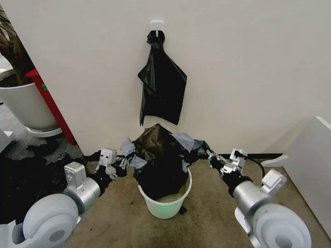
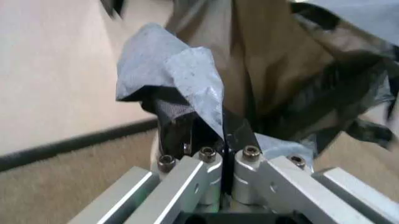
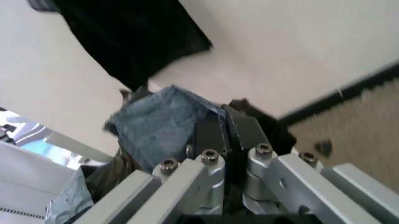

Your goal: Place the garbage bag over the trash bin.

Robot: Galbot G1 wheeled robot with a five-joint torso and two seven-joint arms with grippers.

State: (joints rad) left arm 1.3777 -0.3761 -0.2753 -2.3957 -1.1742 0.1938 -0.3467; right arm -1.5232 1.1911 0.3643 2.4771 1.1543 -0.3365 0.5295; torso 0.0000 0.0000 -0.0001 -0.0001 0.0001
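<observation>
Over the trash bin (image 1: pixel 164 202), both the left gripper (image 1: pixel 125 161) and right gripper (image 1: pixel 209 155) are pinching shut on the garbage bag (image 1: pixel 160 160), whose flimsy, slippery film is probably gripping best at its rim.

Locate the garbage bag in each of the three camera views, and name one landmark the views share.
Head view: the garbage bag is low centre, stretched over the trash bin between both grippers.
Left wrist view: its edge is pinched in the left gripper.
Right wrist view: its edge is pinched in the right gripper.
Shared landmark: the cream wall behind.
</observation>
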